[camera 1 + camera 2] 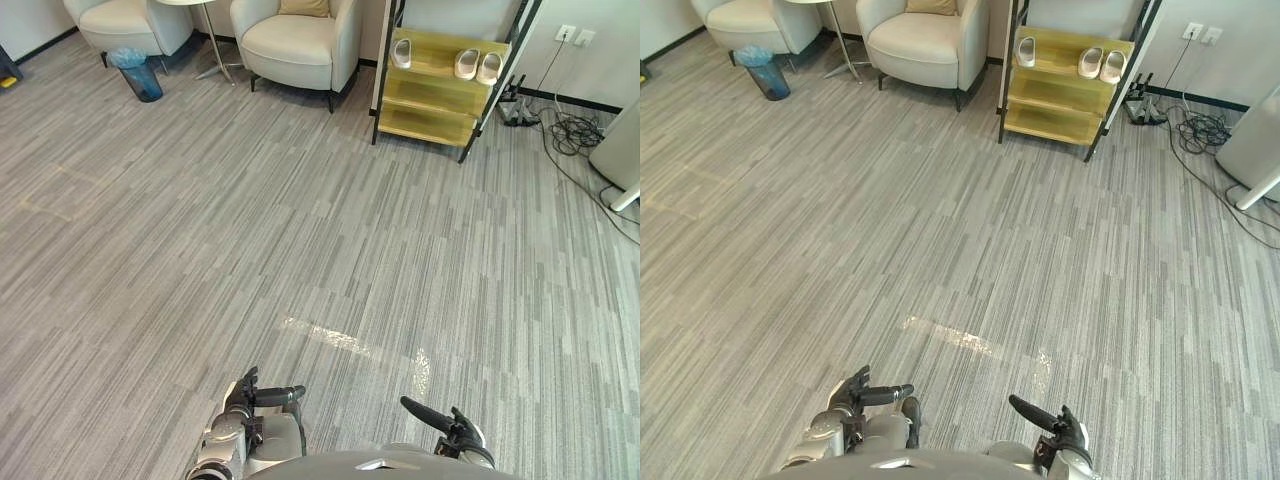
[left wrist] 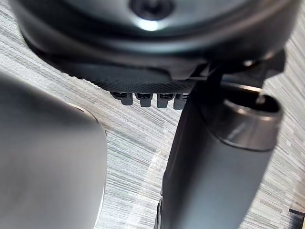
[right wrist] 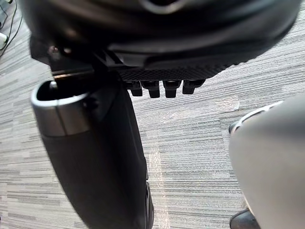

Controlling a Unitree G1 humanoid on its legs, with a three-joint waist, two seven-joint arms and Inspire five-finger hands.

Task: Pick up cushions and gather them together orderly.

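Left eye view: 1 cushion point(image 1: 304, 7)

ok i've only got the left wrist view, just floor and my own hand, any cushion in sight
Observer: Yes, one tan cushion sits against the back of a pale armchair at the far end of the room.
Operator: anything near that chair
Observer: A blue bin stands on the floor to its left, and a yellow shelf to its right.
Operator: right hand holding anything
Observer: No. The right hand hangs low and open, holding nothing, level with the left hand.
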